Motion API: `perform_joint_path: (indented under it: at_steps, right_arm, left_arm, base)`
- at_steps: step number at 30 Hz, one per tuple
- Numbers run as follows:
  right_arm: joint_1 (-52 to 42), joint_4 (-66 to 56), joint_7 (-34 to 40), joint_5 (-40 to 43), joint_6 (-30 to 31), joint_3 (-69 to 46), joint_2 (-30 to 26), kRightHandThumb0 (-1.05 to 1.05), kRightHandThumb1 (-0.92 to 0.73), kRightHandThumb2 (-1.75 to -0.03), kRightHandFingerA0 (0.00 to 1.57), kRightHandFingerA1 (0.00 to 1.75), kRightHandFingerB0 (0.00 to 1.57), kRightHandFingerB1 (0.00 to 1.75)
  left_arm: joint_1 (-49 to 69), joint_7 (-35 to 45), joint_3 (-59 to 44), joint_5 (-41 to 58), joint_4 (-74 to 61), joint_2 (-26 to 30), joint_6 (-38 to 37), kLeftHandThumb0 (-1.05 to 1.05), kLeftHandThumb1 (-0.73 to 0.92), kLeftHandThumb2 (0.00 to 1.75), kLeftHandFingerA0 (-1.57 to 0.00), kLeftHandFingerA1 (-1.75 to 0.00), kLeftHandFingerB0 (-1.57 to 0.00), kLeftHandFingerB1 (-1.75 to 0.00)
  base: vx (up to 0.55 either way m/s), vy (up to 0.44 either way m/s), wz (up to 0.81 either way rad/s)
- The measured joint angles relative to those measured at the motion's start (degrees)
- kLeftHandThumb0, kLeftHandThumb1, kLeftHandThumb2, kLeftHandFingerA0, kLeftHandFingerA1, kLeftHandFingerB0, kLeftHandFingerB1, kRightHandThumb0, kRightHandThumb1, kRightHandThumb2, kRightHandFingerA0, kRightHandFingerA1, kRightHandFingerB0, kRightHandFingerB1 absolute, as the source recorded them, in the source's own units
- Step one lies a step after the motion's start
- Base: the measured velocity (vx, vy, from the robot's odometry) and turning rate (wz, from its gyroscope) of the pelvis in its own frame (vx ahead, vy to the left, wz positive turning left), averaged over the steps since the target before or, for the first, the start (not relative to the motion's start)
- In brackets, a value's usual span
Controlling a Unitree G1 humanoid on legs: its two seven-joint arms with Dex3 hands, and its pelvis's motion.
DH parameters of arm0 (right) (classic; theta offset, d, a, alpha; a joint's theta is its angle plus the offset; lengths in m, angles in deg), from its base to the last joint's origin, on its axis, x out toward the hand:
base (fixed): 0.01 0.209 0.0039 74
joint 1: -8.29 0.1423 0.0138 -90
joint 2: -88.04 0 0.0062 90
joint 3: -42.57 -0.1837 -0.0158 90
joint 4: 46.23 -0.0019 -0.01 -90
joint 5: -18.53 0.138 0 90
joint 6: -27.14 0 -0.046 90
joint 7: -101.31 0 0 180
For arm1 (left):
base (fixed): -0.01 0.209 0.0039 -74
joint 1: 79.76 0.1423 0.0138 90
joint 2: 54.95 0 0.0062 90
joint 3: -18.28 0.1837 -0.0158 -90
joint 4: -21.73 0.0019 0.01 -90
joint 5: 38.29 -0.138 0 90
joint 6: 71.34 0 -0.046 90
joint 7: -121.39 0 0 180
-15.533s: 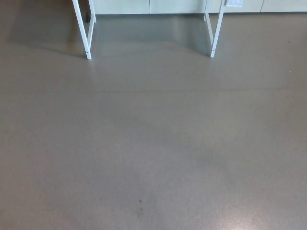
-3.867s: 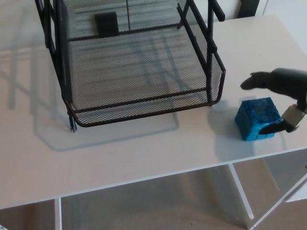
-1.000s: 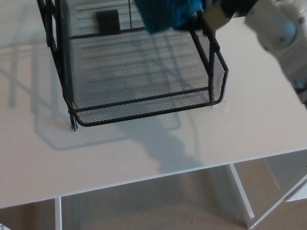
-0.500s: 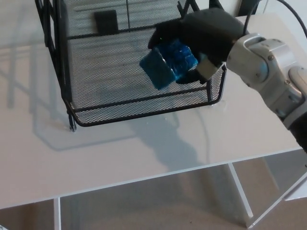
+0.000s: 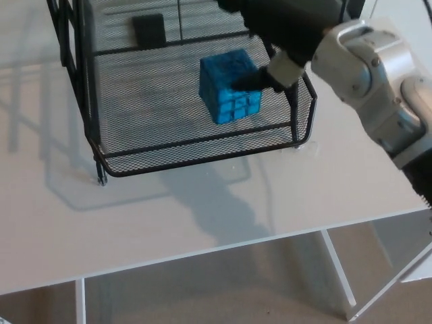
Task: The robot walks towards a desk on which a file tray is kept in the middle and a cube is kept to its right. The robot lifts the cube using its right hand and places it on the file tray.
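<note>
Cube (image 5: pixel 229 86) has dropped from robot hand (image 5: pixel 287 28) onto file tray (image 5: pixel 202 152).

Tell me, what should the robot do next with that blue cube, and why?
Probably lift the right hand up and away. The cube looks to be resting already on the mesh floor of the tray, with the hand close against its right side, so only clearing off remains.

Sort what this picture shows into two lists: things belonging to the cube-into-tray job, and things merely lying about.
Belonging to the job:
blue cube, inside the tray
black mesh file tray
right hand, close above the cube
white desk

Merely about:
small black block at the tray's back
grey floor under the desk
</note>
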Motion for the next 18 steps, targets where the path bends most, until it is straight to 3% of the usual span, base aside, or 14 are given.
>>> perform_joint_path:
  at_steps: [3, 4, 5, 6, 9, 10, 11, 14, 15, 16, 17, 18]
  right_arm:
    - [1.04, -0.98, -0.15, -0.41, 0.53, -0.69, -0.08, -0.9, -0.55, -0.85, 0.0, 0.23, 0.0, 0.0]
    - [1.27, -1.37, -0.32, -0.47, 0.71, -1.02, -0.22, -0.93, -0.56, -0.85, 0.0, 0.21, 0.0, 0.0]
    - [1.45, -2.32, -0.81, -0.51, 0.93, -1.46, -0.84, -0.9, -0.52, -0.85, 0.0, 0.23, 0.0, 0.0]
    - [1.65, -3.6, -1.48, -0.48, 1.06, -2.09, -1.82, -0.81, -0.46, -0.68, 0.0, 0.0, 0.0, 0.0]
    - [1.64, -8.9, -3.75, 0.09, 1.16, -5.51, -6.02, -0.81, -0.46, -0.71, 0.0, 0.0, 0.0, 0.0]
    - [1.61, -10.21, -4.33, 0.41, 1.24, -6.55, -7.12, -0.96, -0.55, -0.85, 0.0, 0.15, 0.0, 0.0]
    - [1.56, -11.98, -5.25, 0.82, 1.48, -8.15, -8.61, -1.04, -0.6, -0.85, 0.0, 0.12, 0.0, 0.0]
    - [0.24, -16.54, -7.43, 2.08, 1.99, -13.25, -13.63, -1.01, -0.61, -0.89, 0.0, 0.12, 0.0, 0.01]
    - [-0.36, -17.75, -7.95, 2.52, 2.23, -15.04, -15.15, -1.04, -0.6, -1.05, 0.0, 0.48, 0.0, 0.24]
    - [-1.33, -19.07, -8.56, 3.06, 2.45, -17.43, -17.05, -1.04, -0.67, -0.99, 0.0, 0.17, 0.0, 0.0]
    - [-2.23, -20.0, -9.03, 3.45, 2.62, -19.23, -18.54, -1.04, -0.67, -0.99, 0.0, 0.17, 0.0, 0.0]
    - [-3.19, -20.63, -9.39, 3.8, 2.75, -21.01, -19.88, -0.95, -0.6, -0.89, 0.0, 0.21, 0.0, 0.0]
  left_arm:
    - [0.31, -0.04, 0.18, -0.21, -0.53, 0.05, 0.01, -0.67, 0.77, 1.03, -0.3, -0.58, -0.19, -0.49]
    - [0.39, -0.06, 0.46, -0.35, -0.87, 0.13, 0.01, -0.65, 0.92, 0.71, -0.36, -0.53, -0.2, -0.38]
    - [0.54, -0.05, 0.84, -0.51, -1.39, 0.25, 0.01, -0.68, 0.77, 1.03, -0.31, -0.59, -0.19, -0.49]
    - [0.85, -0.03, 1.2, -0.67, -1.92, 0.38, 0.01, -0.68, 0.77, 1.05, -0.31, -0.59, -0.17, -0.48]
    - [2.26, 0.01, 1.63, -0.9, -2.88, 0.56, 0.01, -0.7, 0.76, 1.03, -0.3, -0.57, -0.17, -0.48]
    - [2.7, 0.02, 1.61, -0.89, -3.12, 0.56, 0.01, -0.7, 0.76, 1.04, -0.3, -0.57, -0.17, -0.48]
    - [3.42, 0.03, 1.58, -0.88, -3.49, 0.55, 0.01, -0.69, 0.75, 1.03, -0.31, -0.58, -0.2, -0.48]
    - [3.77, -0.01, 1.58, -0.88, -3.68, 0.24, 0.01, -0.69, 0.75, 1.02, -0.3, -0.58, -0.22, -0.49]
    - [3.84, -0.02, 1.58, -0.88, -3.57, 0.06, 0.01, -0.7, 0.92, 0.69, -0.38, -0.52, -0.26, -0.38]
    - [3.86, -0.03, 1.59, -0.88, -3.47, -0.12, 0.01, -0.71, 0.76, 1.04, -0.31, -0.59, -0.19, -0.49]
    - [3.89, -0.04, 1.6, -0.88, -3.42, -0.2, 0.01, -0.71, 0.76, 1.04, -0.31, -0.59, -0.19, -0.49]
    - [3.94, -0.04, 1.62, -0.88, -3.39, -0.24, 0.01, -0.71, 0.92, 0.7, -0.39, -0.56, -0.25, -0.41]
  base:
    - [0.0, 0.0, 0.0]
    - [0.0, 0.0, 0.0]
    - [0.0, 0.0, 0.0]
    - [0.0, 0.0, 0.0]
    - [0.0, 0.0, 0.0]
    - [0.0, 0.0, 0.0]
    - [0.0, 0.0, 0.0]
    - [0.0, 0.0, 0.0]
    - [0.0, 0.0, 0.0]
    - [0.0, 0.0, 0.0]
    - [0.0, 0.0, 0.0]
    - [0.0, 0.0, 0.0]
